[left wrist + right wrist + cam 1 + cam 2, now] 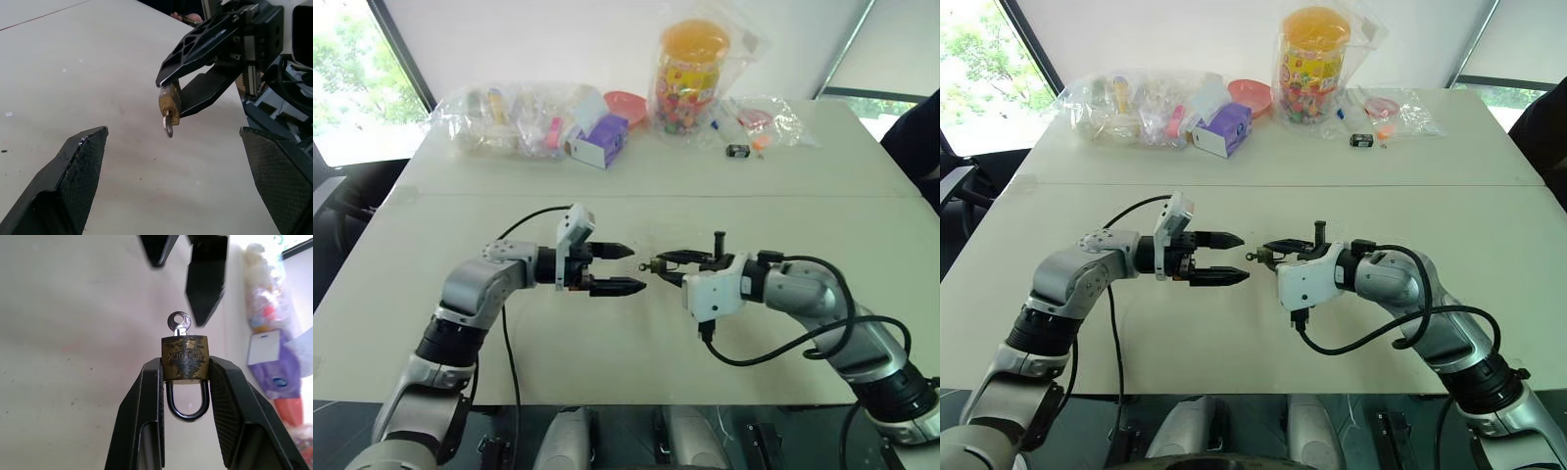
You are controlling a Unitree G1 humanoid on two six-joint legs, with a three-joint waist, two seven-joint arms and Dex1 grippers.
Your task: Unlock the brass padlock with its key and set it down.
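Padlock [185, 357]: we are pinching it in our right fingers [222, 396], above the bench's middle, key [178, 323] sticking out.
Left fingers [78, 166]: we are holding them wide, empty.
Risk: our left fingers are likely to nudge the small key and twist the lock loose.

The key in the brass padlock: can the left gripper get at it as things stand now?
Probably yes. The right gripper holds the brass padlock with the key pointing toward the left gripper, whose jaws stand open; nothing lies between them.
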